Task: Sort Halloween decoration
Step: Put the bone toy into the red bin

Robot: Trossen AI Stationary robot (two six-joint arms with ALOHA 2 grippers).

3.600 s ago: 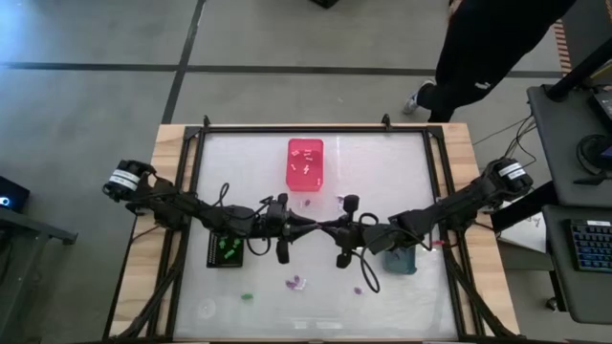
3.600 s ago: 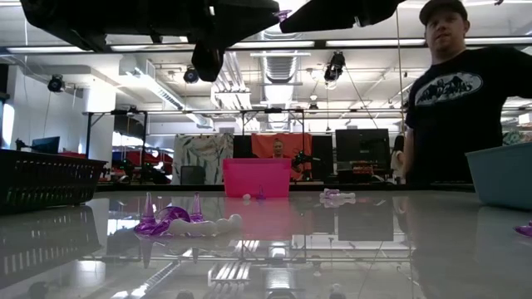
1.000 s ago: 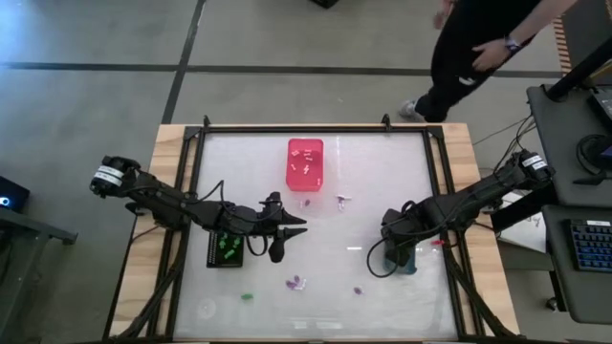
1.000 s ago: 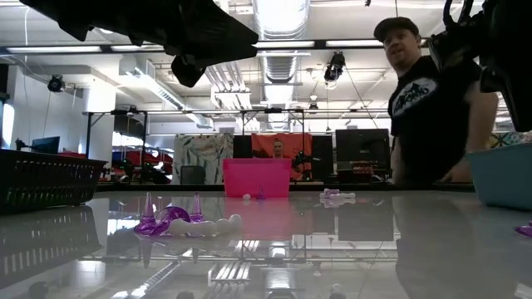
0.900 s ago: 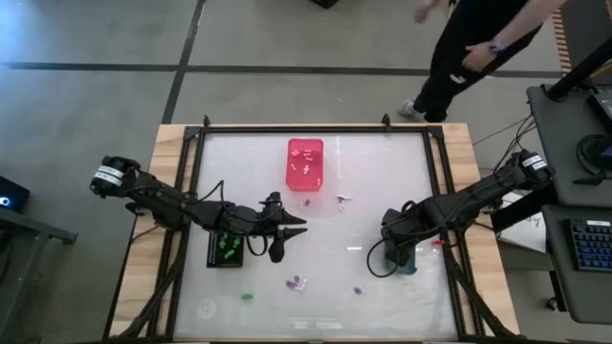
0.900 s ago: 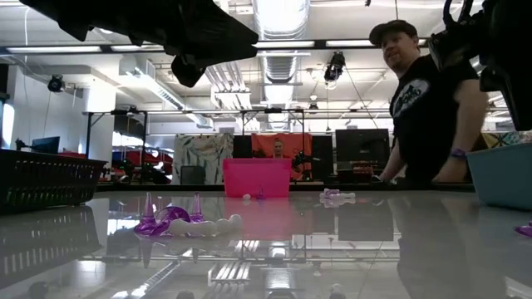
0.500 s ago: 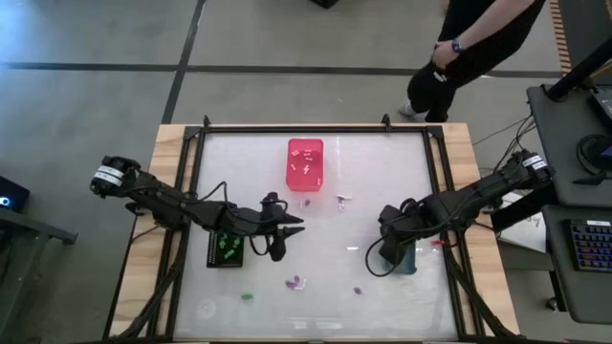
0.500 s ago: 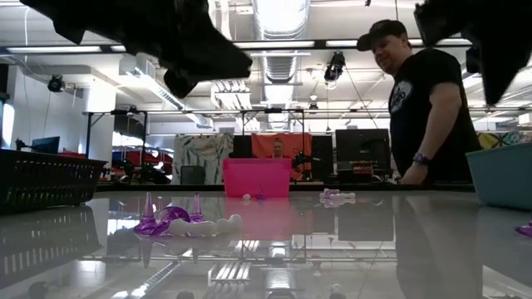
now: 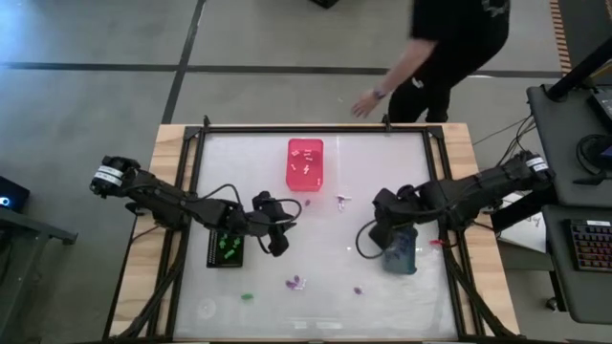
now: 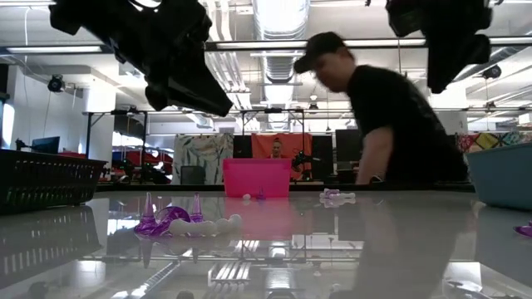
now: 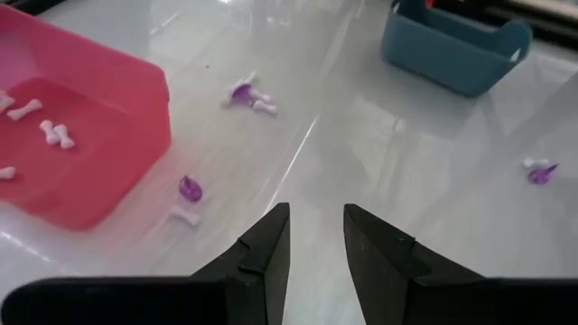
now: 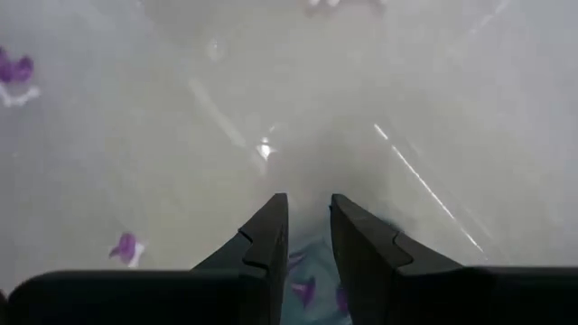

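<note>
Small Halloween decoration pieces lie scattered on the white table: a purple and white cluster [image 9: 296, 283], a green piece [image 9: 249, 297], a purple one [image 9: 358, 290], and others [image 11: 247, 93] near the pink bin [image 9: 306, 162]. White bone pieces [image 11: 54, 134] lie in the pink bin. Green pieces lie in the black bin [image 9: 226, 248], purple ones [image 12: 302, 291] in the blue bin [image 9: 402, 253]. My left gripper [image 11: 314, 212] hovers open beside the black bin, slanting down. My right gripper [image 12: 309, 200] hangs open above the blue bin's left rim. Neither holds anything.
A person leans over the table's far edge, one hand [image 9: 363, 105] near the frame. A black rail frame [image 9: 316, 129] borders the table. Bare tabletop lies between the two grippers at the middle.
My right gripper has lowered and moved right from the table's middle to above the blue bin. My left gripper has tipped from nearly level to slanting downward, moving lower and a little left. The person behind the table has moved left and bent toward the far edge.
</note>
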